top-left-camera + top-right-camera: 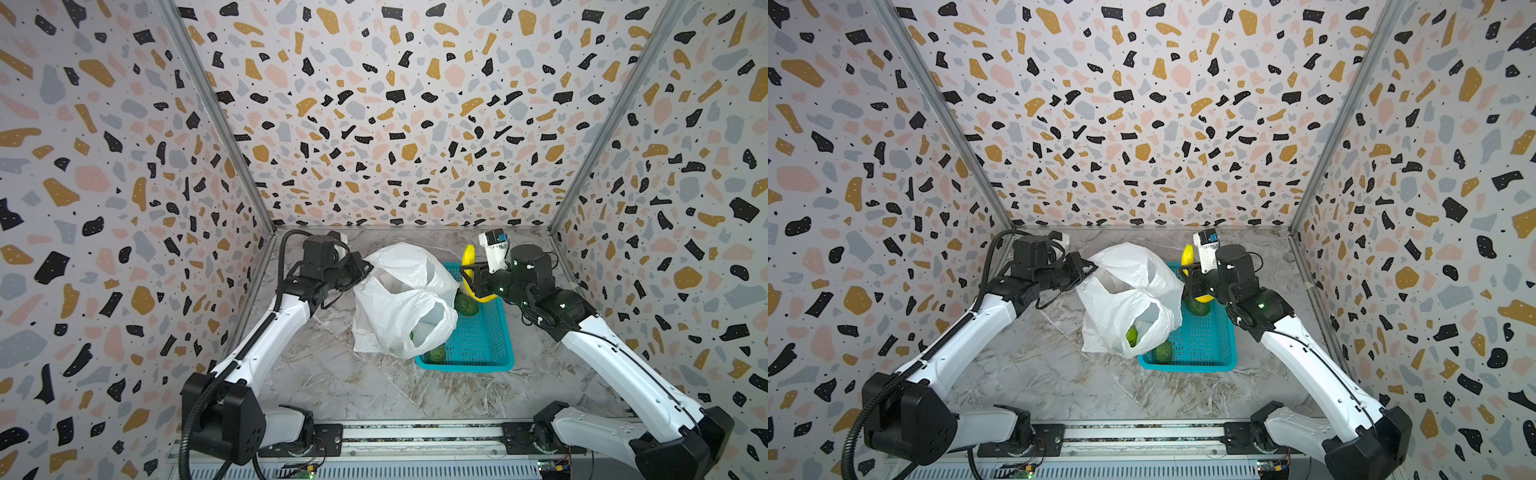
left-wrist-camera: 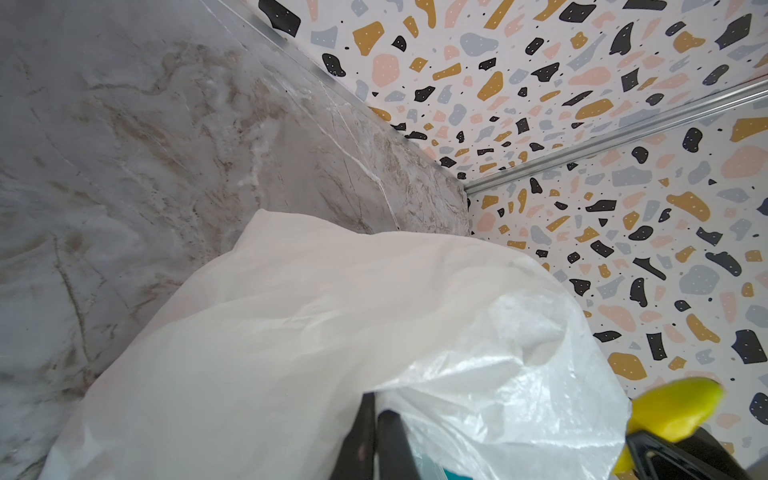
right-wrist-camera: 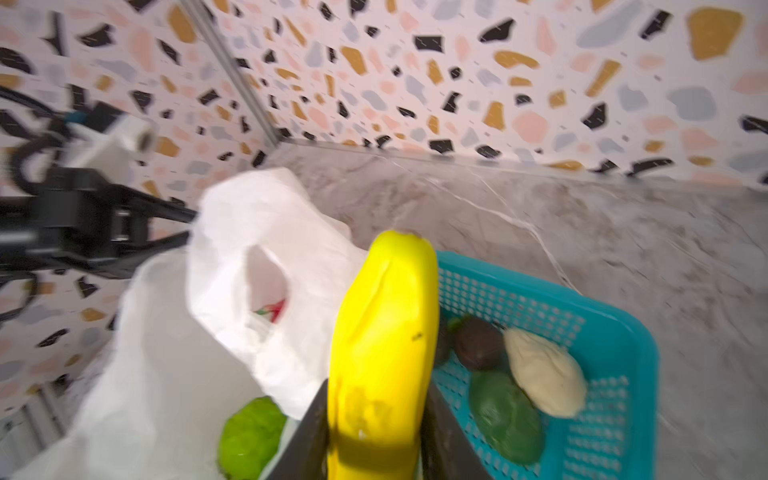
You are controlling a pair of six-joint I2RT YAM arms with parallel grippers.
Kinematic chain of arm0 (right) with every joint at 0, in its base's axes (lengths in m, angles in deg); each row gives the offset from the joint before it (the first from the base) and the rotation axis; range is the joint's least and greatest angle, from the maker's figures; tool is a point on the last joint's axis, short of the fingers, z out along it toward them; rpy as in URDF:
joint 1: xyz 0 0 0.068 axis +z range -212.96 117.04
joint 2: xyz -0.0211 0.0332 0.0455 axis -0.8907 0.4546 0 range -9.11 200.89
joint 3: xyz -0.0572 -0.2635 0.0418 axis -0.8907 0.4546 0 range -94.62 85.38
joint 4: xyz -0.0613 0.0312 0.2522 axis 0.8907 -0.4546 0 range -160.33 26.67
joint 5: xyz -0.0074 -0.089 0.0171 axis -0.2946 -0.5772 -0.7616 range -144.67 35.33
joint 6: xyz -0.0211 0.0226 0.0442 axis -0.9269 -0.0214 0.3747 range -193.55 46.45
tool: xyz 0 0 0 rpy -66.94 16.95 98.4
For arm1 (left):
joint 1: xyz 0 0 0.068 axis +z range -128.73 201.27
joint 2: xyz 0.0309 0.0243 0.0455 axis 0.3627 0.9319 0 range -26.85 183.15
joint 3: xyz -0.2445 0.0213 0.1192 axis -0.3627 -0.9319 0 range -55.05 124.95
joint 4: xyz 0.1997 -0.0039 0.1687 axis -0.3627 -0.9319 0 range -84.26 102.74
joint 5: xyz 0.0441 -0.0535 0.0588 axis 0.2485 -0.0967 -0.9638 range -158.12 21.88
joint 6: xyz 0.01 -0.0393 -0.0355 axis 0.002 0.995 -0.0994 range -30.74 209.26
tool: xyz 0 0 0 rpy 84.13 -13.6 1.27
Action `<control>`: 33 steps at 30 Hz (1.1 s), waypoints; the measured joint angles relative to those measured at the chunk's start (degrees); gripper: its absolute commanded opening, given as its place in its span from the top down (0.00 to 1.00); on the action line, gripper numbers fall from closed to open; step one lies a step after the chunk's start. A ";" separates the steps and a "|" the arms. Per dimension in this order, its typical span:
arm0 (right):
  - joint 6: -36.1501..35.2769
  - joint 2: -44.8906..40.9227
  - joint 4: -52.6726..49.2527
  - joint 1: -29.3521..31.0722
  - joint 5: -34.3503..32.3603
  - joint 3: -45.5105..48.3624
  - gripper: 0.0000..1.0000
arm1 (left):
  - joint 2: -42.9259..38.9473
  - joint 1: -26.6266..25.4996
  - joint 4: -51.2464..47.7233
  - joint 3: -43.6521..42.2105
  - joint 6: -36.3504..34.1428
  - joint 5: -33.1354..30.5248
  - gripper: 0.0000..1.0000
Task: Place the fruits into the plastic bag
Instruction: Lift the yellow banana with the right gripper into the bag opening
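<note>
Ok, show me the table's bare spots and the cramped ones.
Bare: the wide stretch of marble table between the arm bases and the plastic bag and teal basket; a narrow strip behind them along the back wall. Crowded: the middle, where the bag overlaps the basket and the right gripper holds the banana at its far end.
</note>
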 measured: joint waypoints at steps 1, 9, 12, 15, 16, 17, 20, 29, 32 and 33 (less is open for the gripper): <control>-0.37 0.57 0.92 1.11 2.03 -0.98 0.66 | -0.04 0.00 0.04 0.00 -0.11 0.04 1.00; -6.21 12.87 3.54 13.00 16.24 -7.45 0.65 | -0.85 0.00 0.15 0.00 -0.26 0.26 1.00; -7.78 18.47 3.26 14.71 20.46 -9.25 0.65 | -1.64 0.00 0.15 0.00 -0.59 0.48 1.00; -8.85 23.21 2.19 14.84 22.56 -11.04 0.64 | -2.54 0.00 0.15 0.00 -0.70 0.68 1.00; -9.09 24.63 1.97 14.84 22.88 -11.63 0.64 | -2.80 0.00 0.15 0.00 -0.76 0.79 1.00; -9.25 25.62 1.97 14.82 23.02 -11.98 0.64 | -3.02 0.00 0.15 0.00 -0.87 0.92 1.00; -9.27 28.46 1.97 14.51 22.67 -13.29 0.64 | -3.65 0.00 0.13 0.00 -1.27 1.18 1.00; -7.87 31.43 0.98 10.84 13.18 -16.35 0.49 | -5.35 0.00 -2.19 0.00 -3.21 -3.61 1.00; -6.58 31.41 0.24 8.09 10.05 -16.33 0.35 | -6.43 0.00 -3.08 0.00 -3.80 -7.50 1.00; -6.14 31.39 0.09 6.86 9.22 -16.33 0.32 | -6.73 0.00 -3.19 0.00 -3.91 -8.46 1.00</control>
